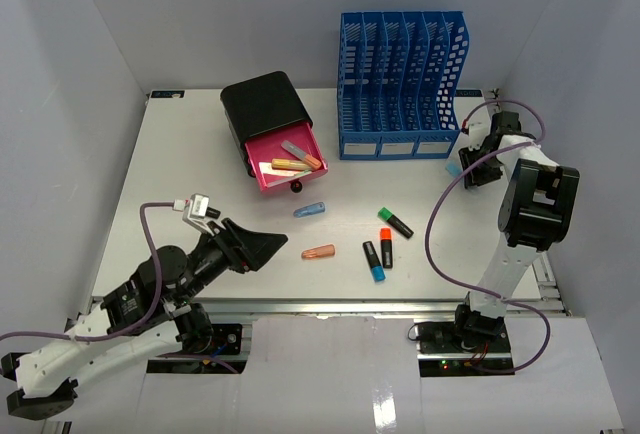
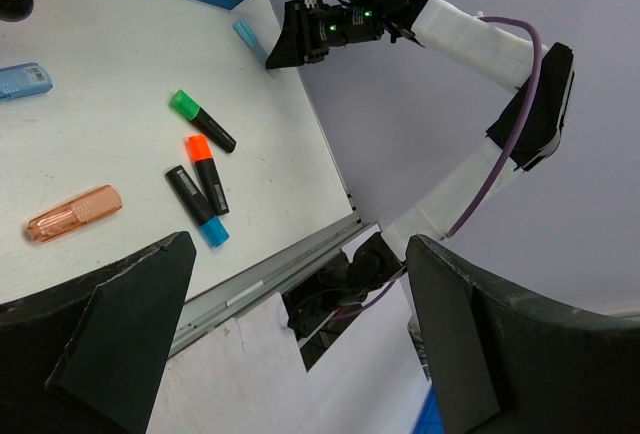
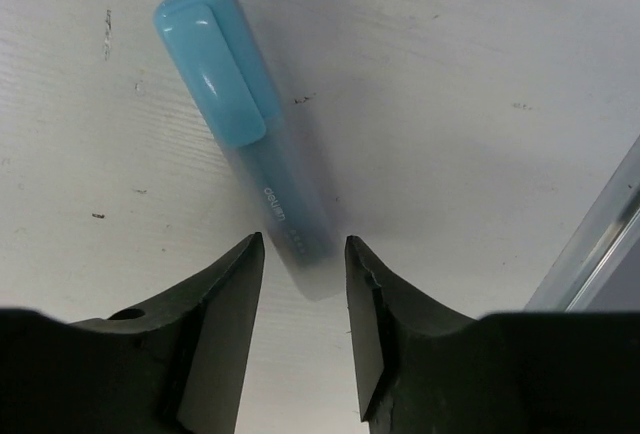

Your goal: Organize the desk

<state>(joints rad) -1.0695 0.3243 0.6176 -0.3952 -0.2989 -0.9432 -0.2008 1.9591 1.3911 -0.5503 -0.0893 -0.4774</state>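
Desk [image 1: 190, 154]: white tabletop lying beneath both arms. Right gripper [image 3: 305, 244]: jaws standing partly apart, straddling the end of a light-blue highlighter [image 3: 245, 124] that is lying flat near the blue file rack [image 1: 400, 84]. Left gripper [image 2: 300, 242]: hovering front-left, jaws gaping wide, holding nothing.

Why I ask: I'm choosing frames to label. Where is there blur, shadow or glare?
Right wrist: the light blue highlighter goes soft where the right gripper straddles it, a grey shadow on the desk beside it. Left wrist: the markers are sharp, the left gripper dark and featureless. Top external: even light, faint shadows, no strong glare.
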